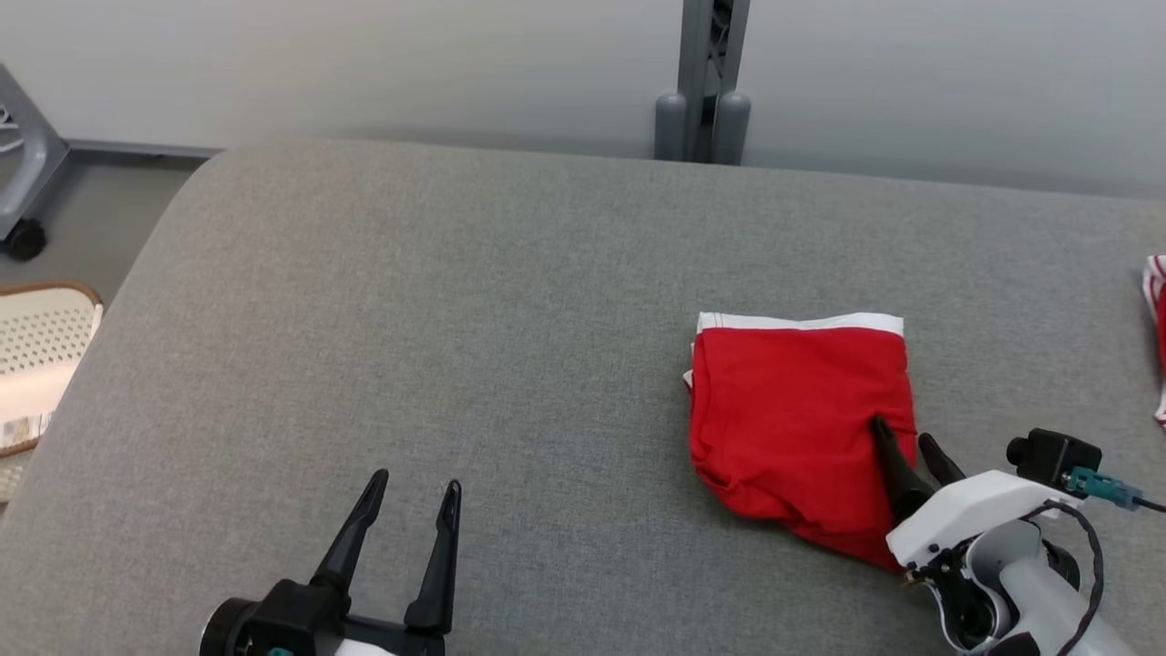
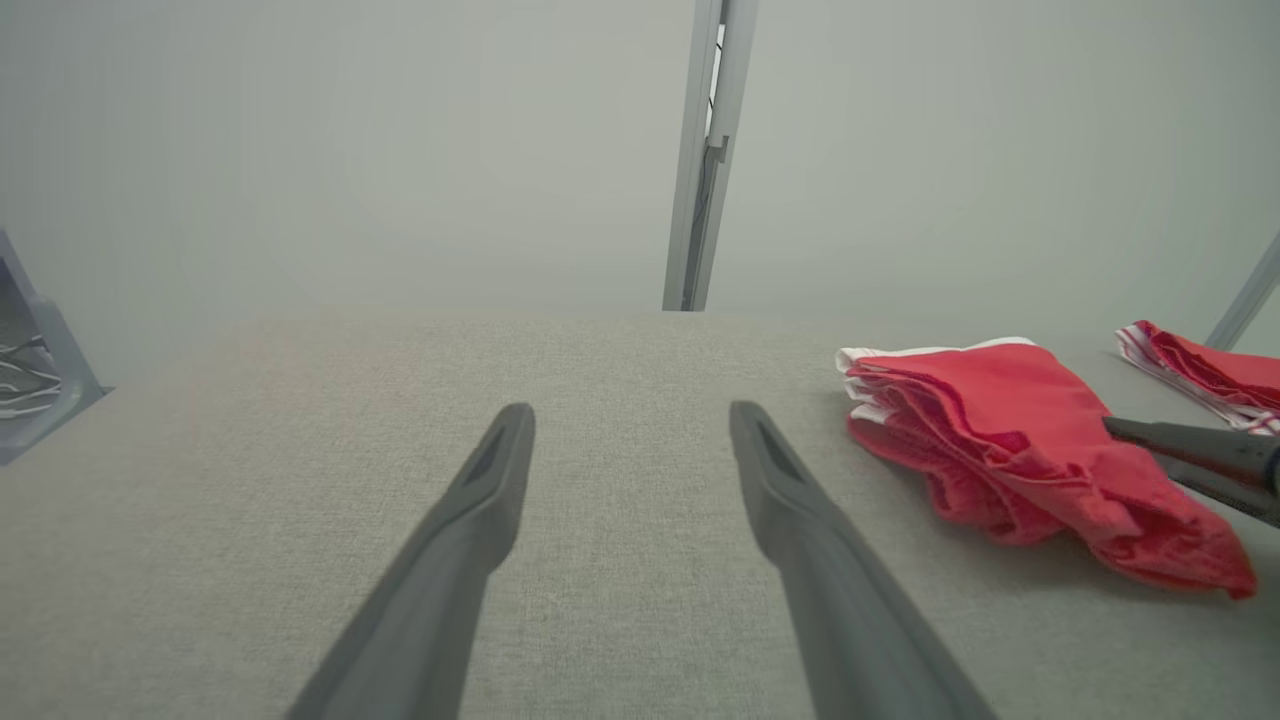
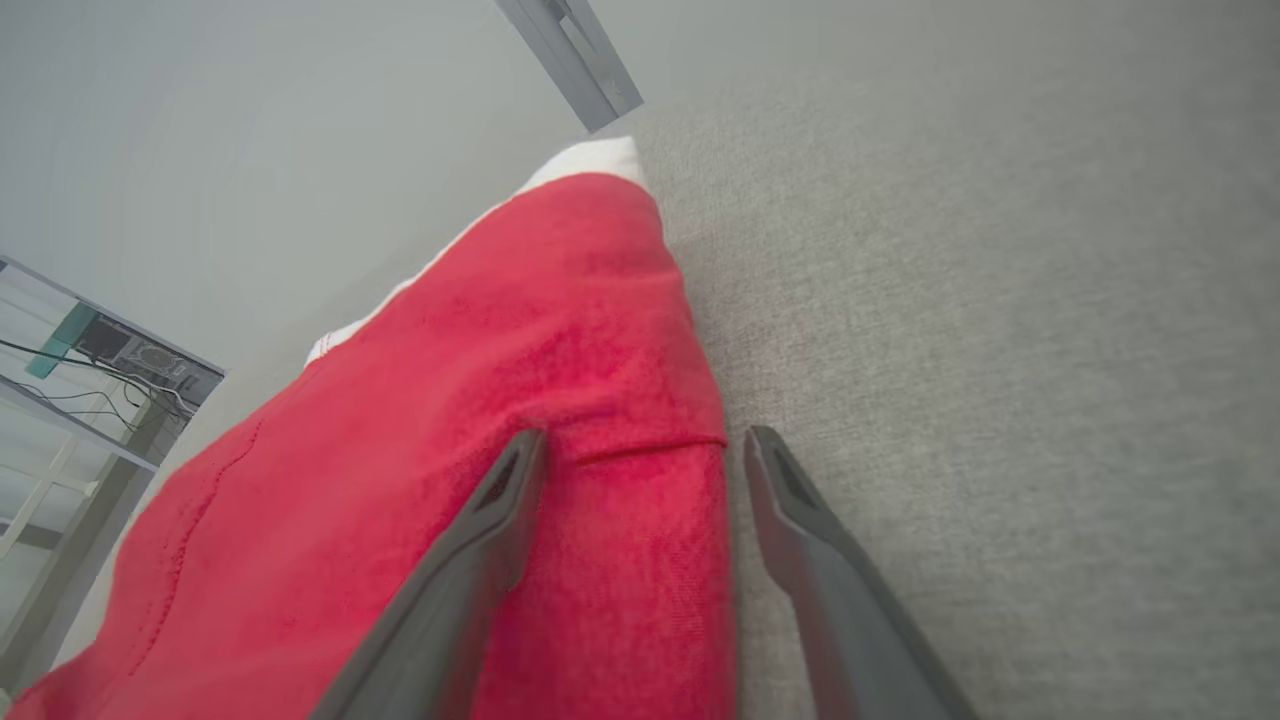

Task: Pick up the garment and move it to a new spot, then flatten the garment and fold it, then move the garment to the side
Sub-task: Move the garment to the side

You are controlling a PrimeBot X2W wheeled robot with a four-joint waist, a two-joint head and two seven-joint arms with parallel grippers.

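The right gripper (image 1: 902, 430) is wide open and holds nothing. One finger is over the right side of the folded red garment (image 1: 792, 410), the other just beside its edge above the grey cushion (image 1: 455, 319), probably to pinch this edge for moving it aside. The white band is at the far end. The left gripper (image 1: 415, 479), also wide and empty, hovers well apart. Farther off lies another red cloth (image 1: 1157, 337).

On the cushion (image 1: 455, 319), the garment (image 1: 802, 419) lies right of centre; another cloth (image 1: 1157, 337), perhaps folded, lies further right.
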